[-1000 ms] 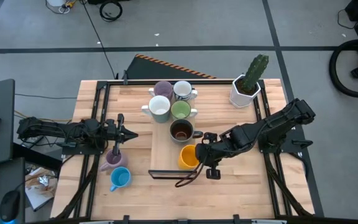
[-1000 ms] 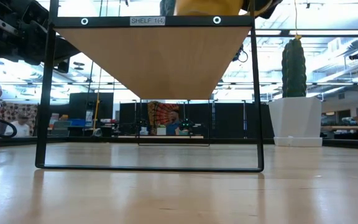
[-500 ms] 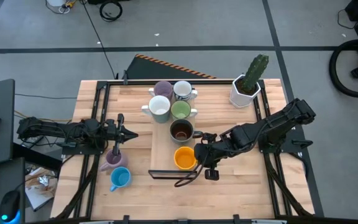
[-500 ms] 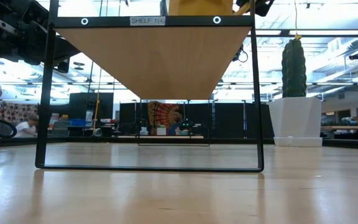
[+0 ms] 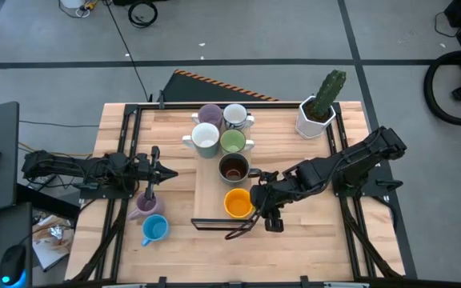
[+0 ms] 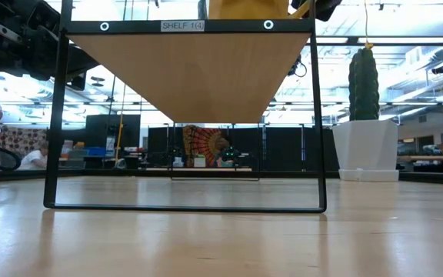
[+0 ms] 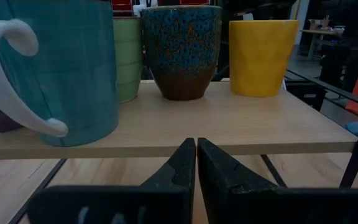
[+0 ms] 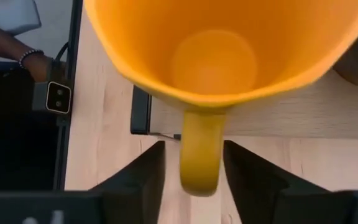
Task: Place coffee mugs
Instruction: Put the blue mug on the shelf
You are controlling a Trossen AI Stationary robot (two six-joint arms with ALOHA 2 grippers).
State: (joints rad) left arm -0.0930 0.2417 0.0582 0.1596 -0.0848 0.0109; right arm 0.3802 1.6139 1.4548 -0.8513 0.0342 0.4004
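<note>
The orange mug (image 5: 239, 202) stands upright on the raised wooden shelf (image 5: 208, 196), at its near end, just in front of the dark brown mug (image 5: 233, 169). Its handle sticks out toward the right end effector (image 5: 266, 200), which sits immediately beside the mug on the mug's right. In the right wrist view the handle (image 8: 199, 149) runs straight down the middle between the two dark fingers (image 8: 143, 177), and daylight shows on both sides of it: the fingers stand apart and do not press it, so the mug rests on the shelf by its own weight. The handle's long axis lines up with the end effector's reach, so a clean exit looks like a straight pull back along that line, away from the mug, without sweeping sideways into the handle.

The left end effector (image 5: 166, 171) waits on the left side of the tabletop, its fingers pressed together and empty, pointing toward the shelf. The second purple mug (image 5: 143, 205) and the blue mug (image 5: 154, 229) stand on the tabletop just in front of it, so the left arm is by far the nearer one for those two.
</note>
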